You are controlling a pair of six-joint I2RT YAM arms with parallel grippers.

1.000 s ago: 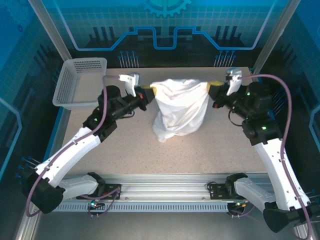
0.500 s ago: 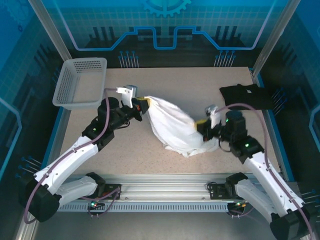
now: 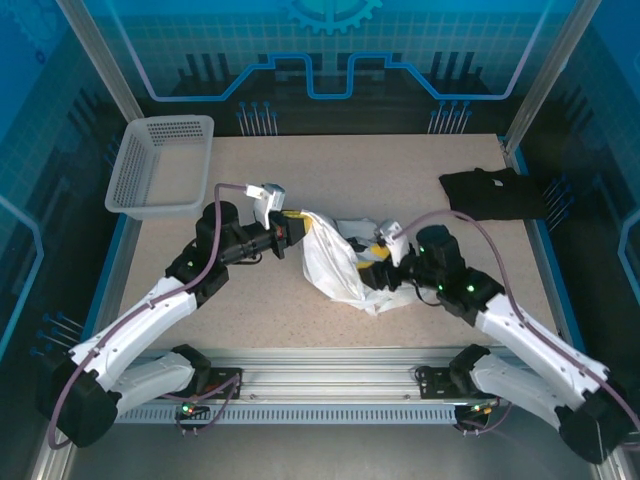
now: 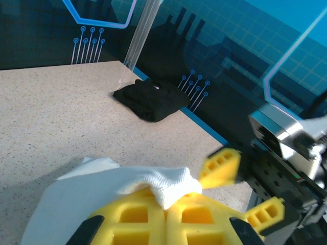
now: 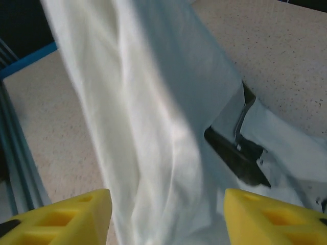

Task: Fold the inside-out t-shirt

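Note:
The inside-out t-shirt (image 3: 335, 262) is white and hangs bunched at mid-table, its lower part resting on the surface. My left gripper (image 3: 292, 222) is shut on a ribbed edge of the shirt (image 4: 166, 185), pinched between its yellow fingers (image 4: 138, 217). My right gripper (image 3: 374, 252) stands just right of that spot, and its yellow fingers (image 4: 221, 167) are spread apart. In the right wrist view the shirt (image 5: 153, 127) hangs in front of the open right gripper (image 5: 166, 214), whose two fingers are wide apart and not closed on the cloth.
A black folded garment (image 3: 495, 192) lies at the back right of the table, also seen from the left wrist (image 4: 150, 99). A white mesh basket (image 3: 160, 165) stands at the back left. The speckled tabletop (image 3: 400, 170) is bare behind the shirt.
My right gripper has moved left toward the left gripper and opened, letting go of the shirt. The shirt was stretched between both grippers and now hangs bunched from the left one.

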